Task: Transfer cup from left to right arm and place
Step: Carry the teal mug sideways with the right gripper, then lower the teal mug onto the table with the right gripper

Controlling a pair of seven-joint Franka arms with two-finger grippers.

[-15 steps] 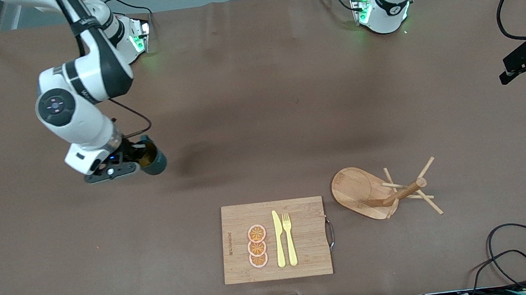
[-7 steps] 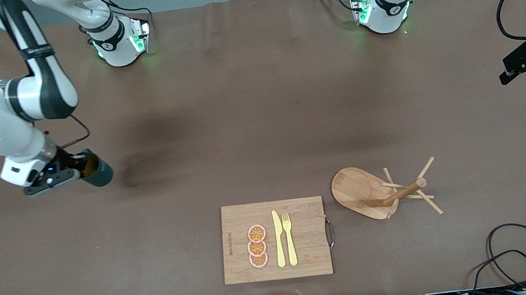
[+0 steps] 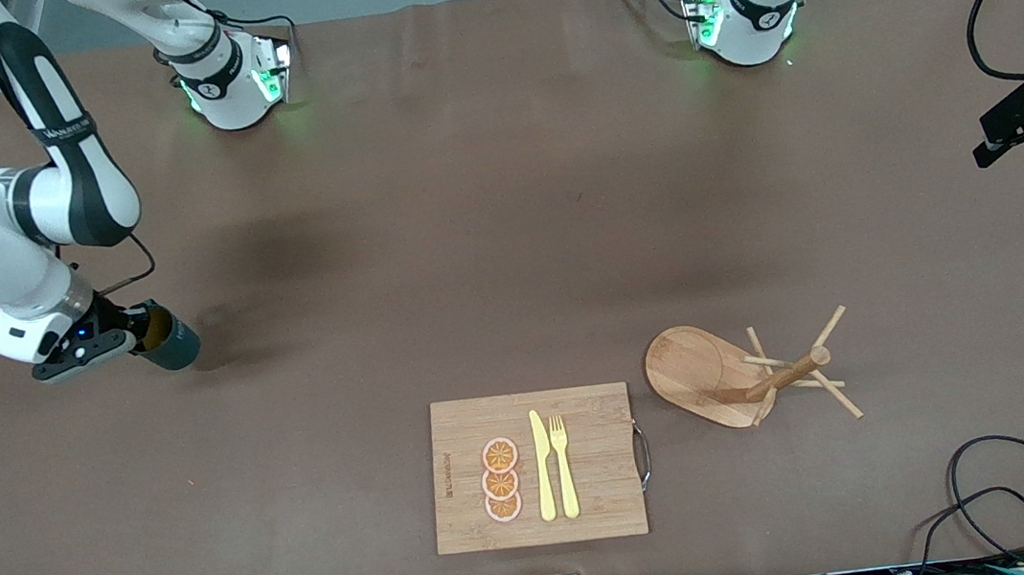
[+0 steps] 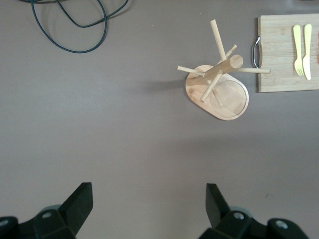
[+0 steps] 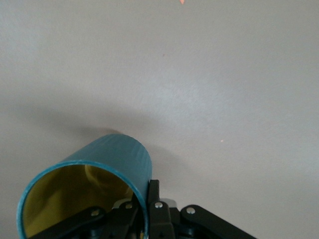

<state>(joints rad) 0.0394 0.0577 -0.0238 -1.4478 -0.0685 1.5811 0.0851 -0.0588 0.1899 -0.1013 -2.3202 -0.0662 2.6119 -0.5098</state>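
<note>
Front view: the cup (image 3: 168,338), a small dark teal mug with a yellowish inside, hangs in the right gripper (image 3: 135,334), carried tilted above bare table (image 3: 506,230) at the right arm's end, its shadow close beneath it. The claw is clamped on the cup's rim, one finger inside and one outside the wall, as the right wrist view shows, where the cup (image 5: 89,191) fills the space just ahead of the fingers (image 5: 154,211) with its open mouth turned toward the camera. No handle can be made out from either angle.

Judging by its look, the mug is rigid, light and probably glazed, so a pinch on the thin wall could slip or let it swing; it would chip if dropped. The rim grip leaves the base free for setting down.

Well away from the claw, nearer the front camera, lie a wooden cutting board (image 3: 535,468) bearing orange slices (image 3: 501,480), a yellow knife (image 3: 543,465) and a fork (image 3: 563,465), and beside it an upright wooden mug tree (image 3: 744,375).

The left gripper (image 4: 147,204) waits with its fingers spread wide and empty, high over bare table.
</note>
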